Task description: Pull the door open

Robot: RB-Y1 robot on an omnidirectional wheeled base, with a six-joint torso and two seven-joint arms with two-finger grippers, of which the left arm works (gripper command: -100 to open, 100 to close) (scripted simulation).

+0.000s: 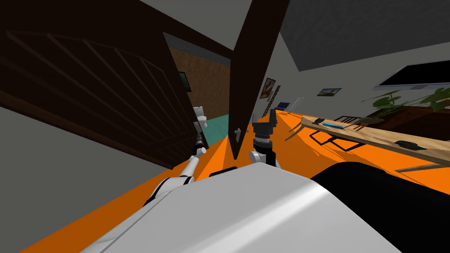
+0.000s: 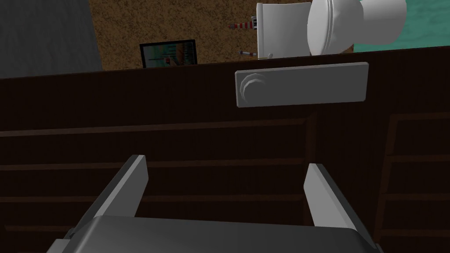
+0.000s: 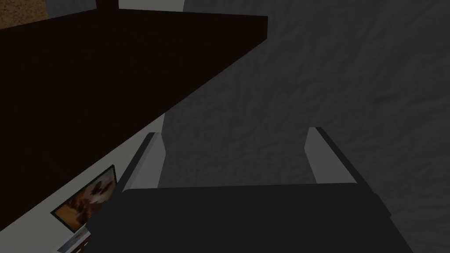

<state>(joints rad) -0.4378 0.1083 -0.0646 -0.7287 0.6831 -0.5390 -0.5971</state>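
1. Two wide-spread, empty fingers of the left gripper (image 2: 225,163) faced the dark panelled door (image 2: 176,145) in the left wrist view, its grey handle plate (image 2: 301,84) ahead, untouched. Past the door's edge, a white toilet (image 2: 338,24) was cut off, a framed picture (image 2: 169,53) half hidden.
2. Right wrist view: the right gripper (image 3: 234,131) likewise gaped, holding nothing.
3. Head view: the door stood ajar at left, a dark slab (image 1: 248,66) beside it, a long table (image 1: 386,138) well right.
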